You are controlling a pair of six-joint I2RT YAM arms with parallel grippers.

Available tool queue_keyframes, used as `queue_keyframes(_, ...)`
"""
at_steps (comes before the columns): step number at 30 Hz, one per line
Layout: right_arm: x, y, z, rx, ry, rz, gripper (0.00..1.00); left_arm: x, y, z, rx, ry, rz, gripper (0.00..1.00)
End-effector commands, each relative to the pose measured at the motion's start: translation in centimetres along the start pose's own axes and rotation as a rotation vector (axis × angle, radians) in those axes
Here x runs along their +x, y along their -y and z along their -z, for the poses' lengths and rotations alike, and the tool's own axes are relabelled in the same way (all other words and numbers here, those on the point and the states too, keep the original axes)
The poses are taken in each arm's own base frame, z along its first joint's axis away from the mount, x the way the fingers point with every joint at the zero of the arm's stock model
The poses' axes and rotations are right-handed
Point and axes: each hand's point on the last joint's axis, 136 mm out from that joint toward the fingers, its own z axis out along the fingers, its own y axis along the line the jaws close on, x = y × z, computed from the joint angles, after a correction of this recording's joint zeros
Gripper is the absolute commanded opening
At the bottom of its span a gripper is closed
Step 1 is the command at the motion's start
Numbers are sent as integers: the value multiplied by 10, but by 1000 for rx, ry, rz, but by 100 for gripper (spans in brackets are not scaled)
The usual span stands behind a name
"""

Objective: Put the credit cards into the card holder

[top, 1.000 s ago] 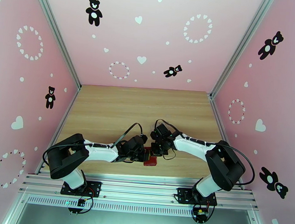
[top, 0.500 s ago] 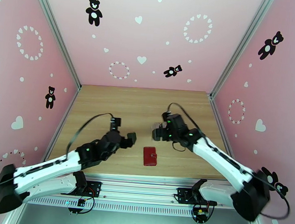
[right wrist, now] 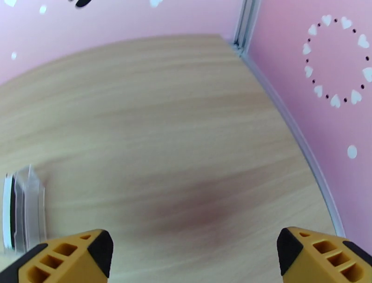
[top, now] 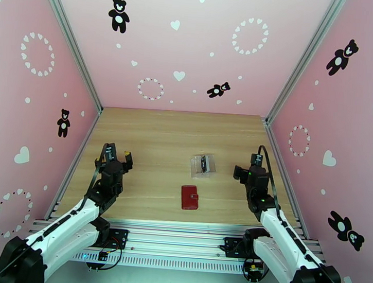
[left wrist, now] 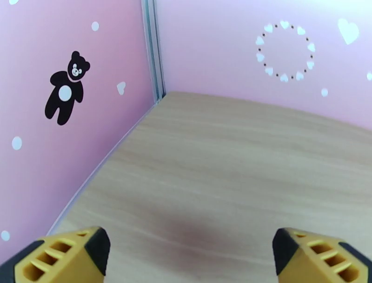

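The card holder [top: 190, 197], a small dark-red wallet, lies shut on the wooden table near the front middle. Just behind it stands a clear plastic tray [top: 203, 165] with dark credit cards [top: 204, 164] upright inside; its edge also shows at the left of the right wrist view as the tray [right wrist: 23, 209]. My left gripper [top: 117, 154] hovers over the left of the table, well away from the wallet, open and empty [left wrist: 188, 260]. My right gripper [top: 250, 168] is to the right of the tray, also open with nothing between its fingers [right wrist: 195, 260].
Pink walls with bear and heart stickers close in the table [top: 177, 133] on three sides. A metal rail [top: 179, 239] runs along the near edge by the arm bases. Bare wood lies ahead of both grippers.
Both arms have swung out from the wallet at the centre to the left and right sides. Both grippers went from shut to open. The tray is now uncovered.
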Motion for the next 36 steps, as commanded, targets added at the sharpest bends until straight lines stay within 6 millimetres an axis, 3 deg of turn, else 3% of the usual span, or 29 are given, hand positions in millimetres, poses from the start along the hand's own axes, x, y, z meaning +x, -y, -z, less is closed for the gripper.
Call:
queue_keyframes(1,-1,3,-20,49,18,22,99,18,4,-23,90,-17,38,98)
queue_keyframes(7,-26,2,-47,43,168,-15,99,10,22,-59,181,-12,36,96)
queue_keyframes(11,-21,-20,-64,-72,198,21,99,12,28,-65,202,26,-27,96)
queue_keyframes(12,-11,-23,-70,-77,149,38,98,11,32,-66,223,58,-27,97)
queue_keyframes(14,-15,-21,-75,-59,224,19,98,23,48,-72,301,40,-74,96)
queue_keyframes(16,-9,-26,-83,-69,105,52,99,28,46,-79,298,28,-65,94)
queue_keyframes(20,-14,-30,-85,-72,136,61,99,29,35,-94,280,-42,3,99)
queue_keyframes(25,-14,-33,-82,-87,119,73,99,30,34,-94,279,-44,3,99)
queue_keyframes(28,-13,-49,-83,-180,106,115,99,30,34,-94,278,-44,2,99)
queue_keyframes(36,-13,-51,-85,-194,99,117,99,29,34,-93,279,-42,3,99)
